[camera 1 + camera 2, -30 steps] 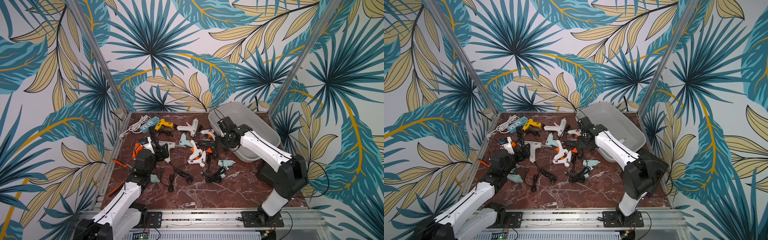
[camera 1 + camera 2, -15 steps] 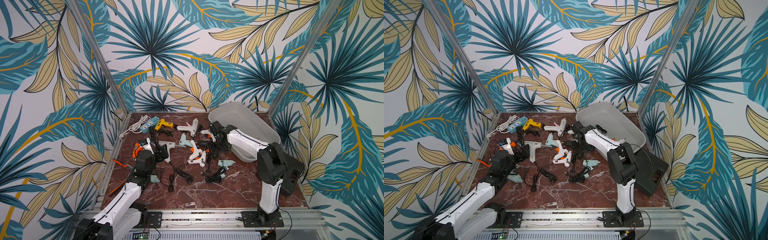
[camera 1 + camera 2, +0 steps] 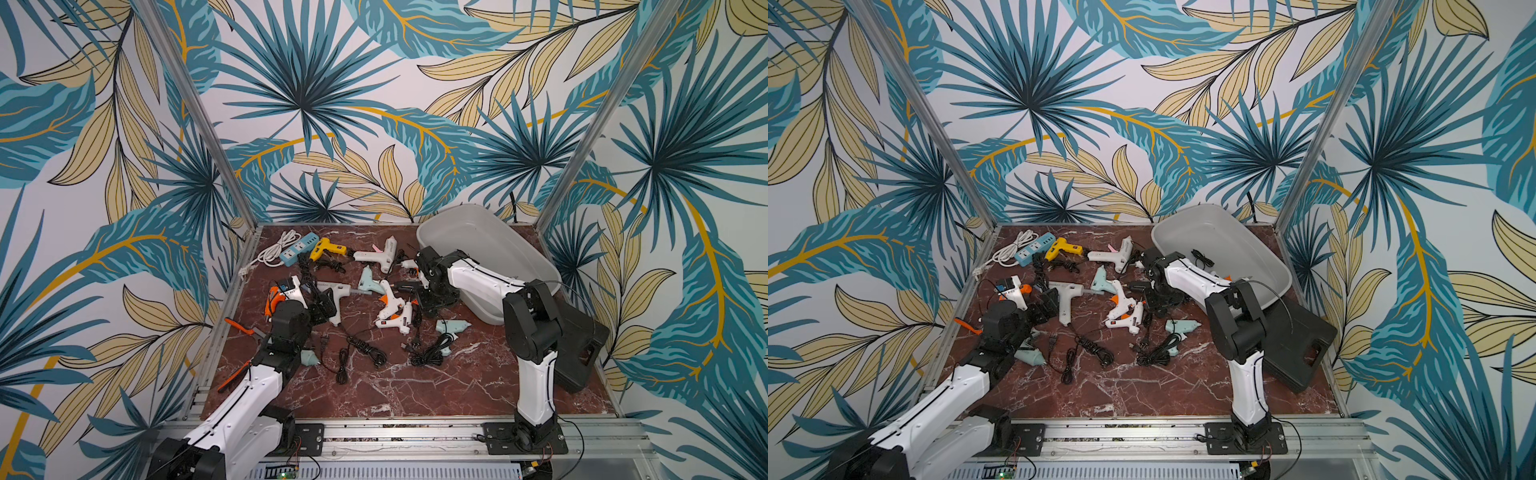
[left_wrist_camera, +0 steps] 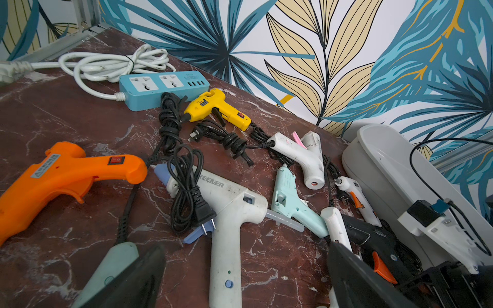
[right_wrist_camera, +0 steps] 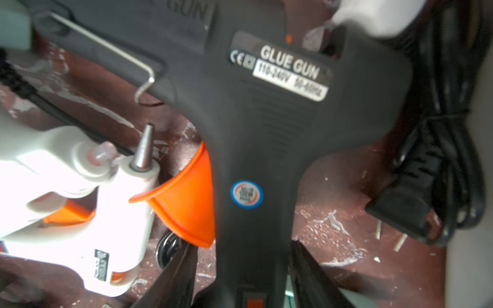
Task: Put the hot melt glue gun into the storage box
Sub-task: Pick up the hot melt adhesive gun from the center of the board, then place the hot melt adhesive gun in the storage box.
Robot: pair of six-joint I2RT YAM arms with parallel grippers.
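Observation:
The storage box (image 3: 490,232) (image 3: 1225,237) is a light grey tub at the back right, tilted, with a black cord inside. Several hot melt glue guns lie on the marble. My right gripper (image 5: 240,266) (image 3: 432,299) is low over a black glue gun (image 5: 266,120) (image 3: 1138,286) with an orange trigger. Its jaws straddle the handle; one finger touches it and a thin gap shows beside the other. My left gripper (image 4: 246,248) (image 3: 320,305) stands open above the handle of a large white glue gun (image 4: 229,213) (image 3: 336,291).
A small white glue gun (image 5: 80,200) lies against the black one. A blue power strip (image 4: 160,90), a yellow gun (image 4: 216,106) and an orange gun (image 4: 66,173) lie at the back and left. A flat black case (image 3: 582,345) sits at the right, and loose cords (image 3: 428,353) lie mid-table.
My right arm has swung from the box rim leftward and down onto the black glue gun, and its jaws have narrowed around the handle. The left arm has stayed put.

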